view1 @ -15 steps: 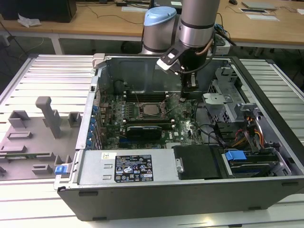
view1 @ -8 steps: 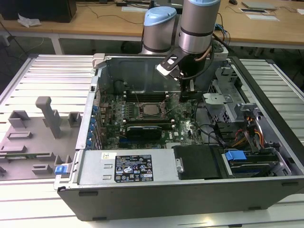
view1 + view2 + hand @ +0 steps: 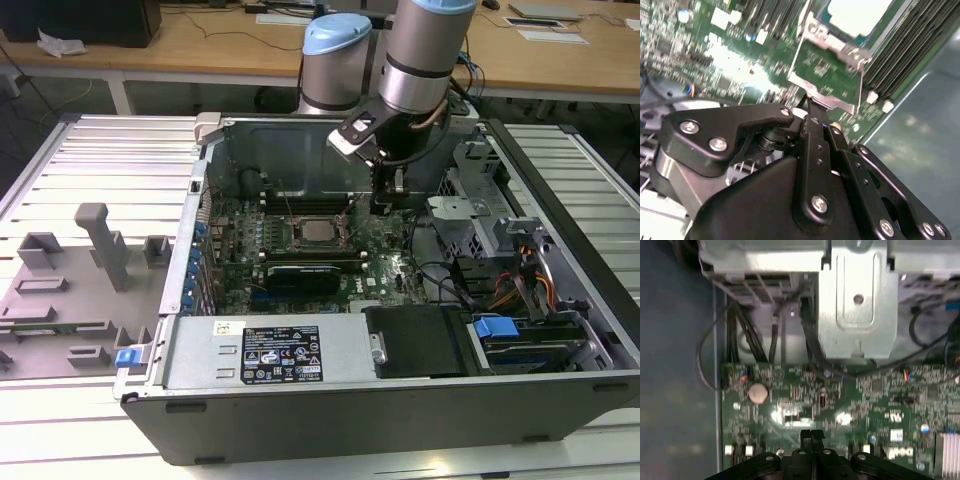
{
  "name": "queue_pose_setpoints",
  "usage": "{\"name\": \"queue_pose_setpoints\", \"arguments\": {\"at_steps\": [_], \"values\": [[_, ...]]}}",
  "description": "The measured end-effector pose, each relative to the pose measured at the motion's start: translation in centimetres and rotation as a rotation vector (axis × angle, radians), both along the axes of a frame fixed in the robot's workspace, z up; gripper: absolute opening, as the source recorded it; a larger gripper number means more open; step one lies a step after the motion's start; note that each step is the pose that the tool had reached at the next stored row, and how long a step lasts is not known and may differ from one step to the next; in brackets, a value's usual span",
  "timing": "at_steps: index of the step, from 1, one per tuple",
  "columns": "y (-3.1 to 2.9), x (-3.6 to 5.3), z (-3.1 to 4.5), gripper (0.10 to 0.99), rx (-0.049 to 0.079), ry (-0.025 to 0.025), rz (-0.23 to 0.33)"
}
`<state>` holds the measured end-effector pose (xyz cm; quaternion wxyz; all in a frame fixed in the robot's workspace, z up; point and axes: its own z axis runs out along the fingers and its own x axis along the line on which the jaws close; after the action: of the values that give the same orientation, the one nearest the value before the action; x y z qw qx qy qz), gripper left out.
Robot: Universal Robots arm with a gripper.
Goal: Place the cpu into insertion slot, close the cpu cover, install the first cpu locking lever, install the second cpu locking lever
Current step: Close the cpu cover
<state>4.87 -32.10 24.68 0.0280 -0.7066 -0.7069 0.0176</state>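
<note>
- Biggest worry from here, I reckon: the cpu cover is a thin springy frame and the gripper is right at its free edge. If the tips skate off that edge, the frame could flop down crooked onto the chip.
- Second worry: if the cpu isn't sitting dead flat, closing anything over it would load one corner and could hurt the contacts underneath. From these angles I can't confirm it's fully flush.
- Also, loose black cables hang on the exterior view's right of the gripper, so a wide swing could snag one.
- Fingers: pressed together in both wrist views, with only a thin seam between them and nothing I can see pinched.
- Where stuff is: the cpu lies inside the insertion slot mid-board on the green motherboard. The gripper is just to the exterior view's right of it.
- Looks: the chip is a small flat square with a dull silver-grey top. The slot has a silver metal rim around it. The cover is swung open off the slot, and green board shows through its big square window.
</note>
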Motion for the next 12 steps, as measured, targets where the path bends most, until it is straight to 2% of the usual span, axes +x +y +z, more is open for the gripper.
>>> {"name": "queue_pose_setpoints", "arguments": {"at_steps": [1,4,7,8,9,12], "values": [[0.0,0.0,0.0,0.106,0.0,0.0024,0.0],[0.01,-0.13,-0.01,0.106,0.0,0.0015,0.0],[0.01,-1.38,-0.01,0.106,0.001,-0.0079,0.0],[0.0,-2.29,0.0,0.106,0.001,-0.0135,0.0],[0.0,-2.88,0.0,0.106,0.001,-0.0169,0.0],[0.0,-4.27,0.0,0.106,0.001,-0.0243,0.0]]}}
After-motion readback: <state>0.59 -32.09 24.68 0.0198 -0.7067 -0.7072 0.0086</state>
